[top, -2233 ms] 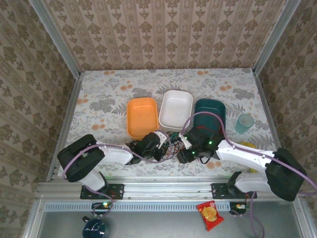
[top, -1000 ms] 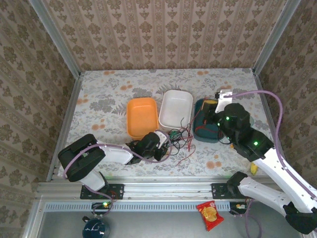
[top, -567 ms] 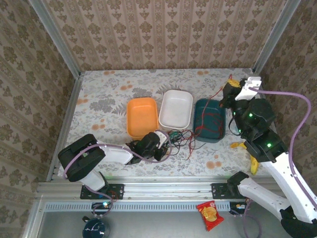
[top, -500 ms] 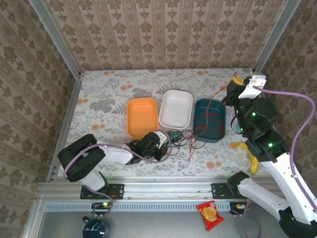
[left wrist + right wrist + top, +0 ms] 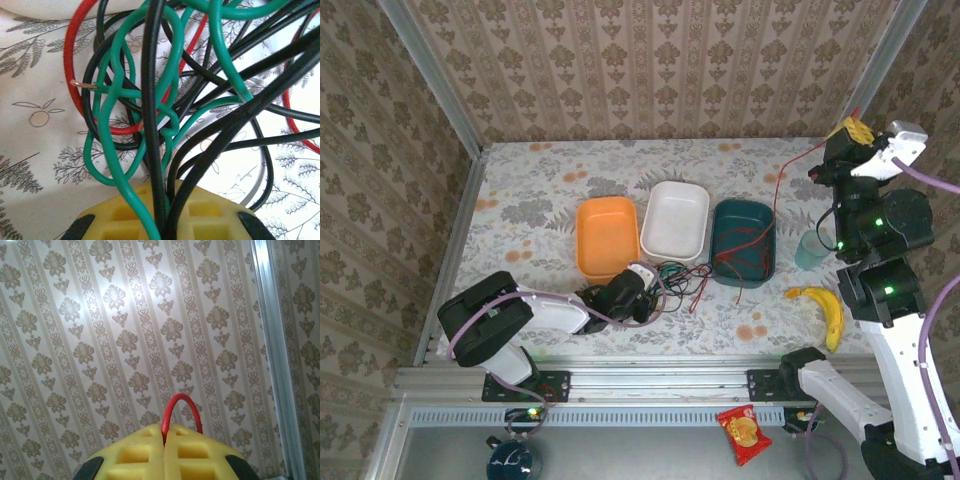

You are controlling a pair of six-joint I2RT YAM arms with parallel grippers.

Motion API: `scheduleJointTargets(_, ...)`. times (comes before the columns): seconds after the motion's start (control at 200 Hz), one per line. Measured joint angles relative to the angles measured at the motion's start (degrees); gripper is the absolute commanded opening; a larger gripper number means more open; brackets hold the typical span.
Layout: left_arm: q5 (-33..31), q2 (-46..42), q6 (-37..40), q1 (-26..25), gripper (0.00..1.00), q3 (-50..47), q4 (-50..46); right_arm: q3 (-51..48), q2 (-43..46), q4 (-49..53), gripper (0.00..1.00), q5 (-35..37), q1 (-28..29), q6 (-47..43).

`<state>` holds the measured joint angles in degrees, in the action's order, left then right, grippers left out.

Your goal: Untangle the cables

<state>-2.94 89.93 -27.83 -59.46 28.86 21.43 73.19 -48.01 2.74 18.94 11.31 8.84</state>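
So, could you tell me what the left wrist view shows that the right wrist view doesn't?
Left wrist view: a knot of green, black and red cables lying on the floral tablecloth, one bare copper end sticking out, and green and black strands running between the fingers of the left gripper. Right wrist view: patterned wallpaper, a metal frame post, and a single red cable looping out of the shut right gripper. Shared: yellow finger pads along the bottom edge, closed on cable.
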Motion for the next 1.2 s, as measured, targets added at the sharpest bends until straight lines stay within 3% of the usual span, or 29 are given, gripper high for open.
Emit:
scheduleJointTargets(0.24,-6.4,0.4,-7.7,-0.5,0.0,1.2,-3.3,2.4,-5.0,-1.3,0.0,-5.7,-5.1,3.8)
scheduleJointTargets(0.61,-11.1,2.6,-19.1,-1.6,0.0,4.3,-8.3,7.7,-6.4,-5.2,0.0,-6.9,-12.5,5.8)
scheduleJointTargets(1.005,-12.1,3.1,-24.5,-1.7,0.0,4.7,-8.8,11.9,-7.6,-6.2,0.0,-7.5,-19.2,7.9)
scheduleJointTargets(1.2,-12.7,3.1,-23.4,-2.0,0.0,4.7,-8.5,13.3,-8.5,-3.2,0.0,-15.7,-19.4,10.3)
